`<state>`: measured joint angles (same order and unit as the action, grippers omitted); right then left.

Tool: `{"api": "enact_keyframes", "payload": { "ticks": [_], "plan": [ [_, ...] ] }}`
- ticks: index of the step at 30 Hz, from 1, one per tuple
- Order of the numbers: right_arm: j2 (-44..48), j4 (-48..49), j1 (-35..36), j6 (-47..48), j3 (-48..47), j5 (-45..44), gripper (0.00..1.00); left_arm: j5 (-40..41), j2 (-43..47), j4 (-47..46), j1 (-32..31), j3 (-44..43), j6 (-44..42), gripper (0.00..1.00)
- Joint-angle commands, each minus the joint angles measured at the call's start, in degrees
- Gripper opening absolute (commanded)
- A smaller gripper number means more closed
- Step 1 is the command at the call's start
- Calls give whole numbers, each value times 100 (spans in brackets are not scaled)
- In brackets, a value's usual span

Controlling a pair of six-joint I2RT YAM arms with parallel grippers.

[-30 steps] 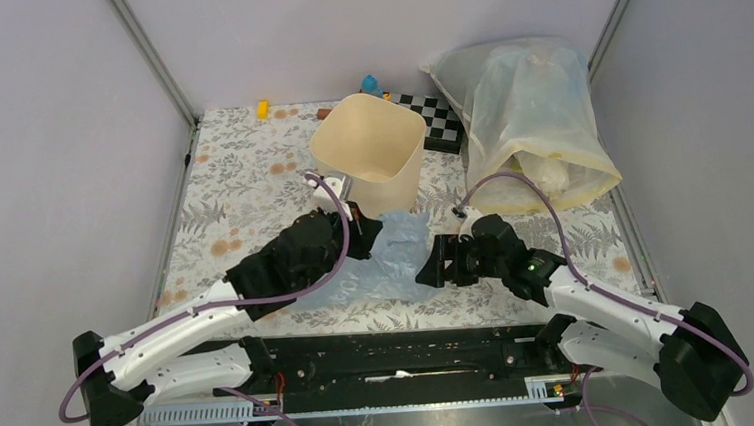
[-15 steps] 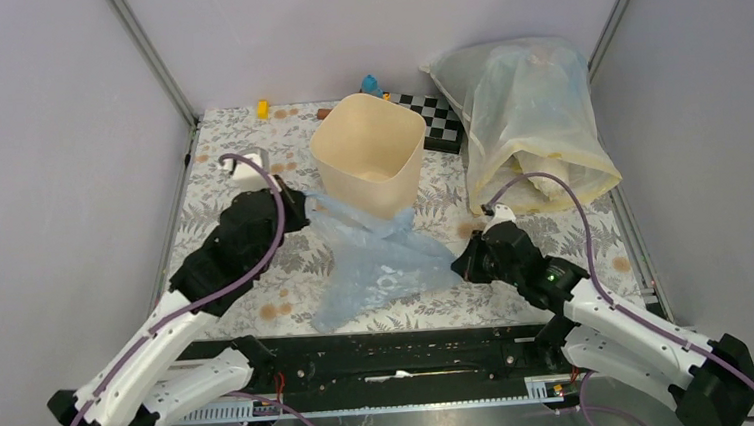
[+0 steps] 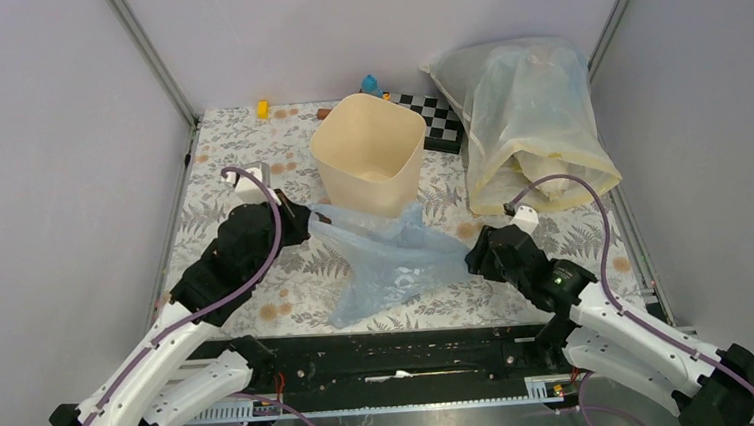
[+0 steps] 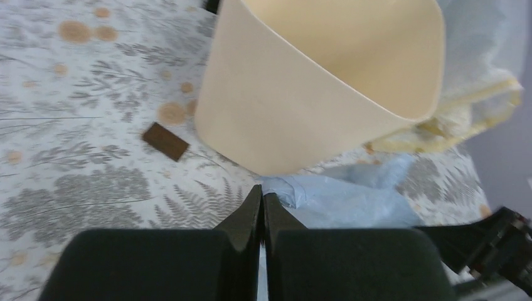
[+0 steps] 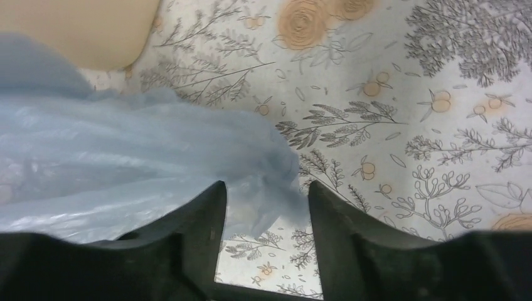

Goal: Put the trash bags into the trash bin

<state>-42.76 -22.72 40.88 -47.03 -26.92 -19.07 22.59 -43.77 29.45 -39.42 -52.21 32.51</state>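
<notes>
**The left of two robot arms holds a thin, crinkly, translucent pale-blue plastic trash bag [image 3: 391, 262] out across the fern-print desk [image 3: 237, 133], short of the cream-beige, rounded-square plastic trash bin [image 3: 372, 198].**

The bag hangs rumpled from the raised left tool just in front of the bin, its far edge close against the bin and none of it inside. The left tool [image 4: 262, 195] is pressed together at the bag's left corner, apparently pinching it. The right tool [image 5: 263, 188] stands spread, with the bag's right edge bunched between its fingers but not clamped. The step in hand looks like getting hold of the bag. The next move likely calls for the right tool to close on that edge, then for both arms to lift the limp film over the rim. The film is creased and faintly see-through.
</notes>
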Motion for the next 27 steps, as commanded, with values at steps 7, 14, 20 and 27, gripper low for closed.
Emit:
{"api": "enact_keyframes", "payload": {
  "ticks": [7,14,20,27],
  "plan": [
    [145,642,17,1838,-776,2220,80,-2098,193,-1320,40,746,27,0],
    [-646,1081,16,2310,-980,1972,88,-2520,389,-1532,44,1208,28,0],
    [-1078,1770,17,3008,-1050,2026,88,-2421,503,-1254,42,1180,-31,0],
    [-1282,2422,17,3519,-796,1795,99,-1860,746,-1004,43,1151,-55,0]
  ]
}}
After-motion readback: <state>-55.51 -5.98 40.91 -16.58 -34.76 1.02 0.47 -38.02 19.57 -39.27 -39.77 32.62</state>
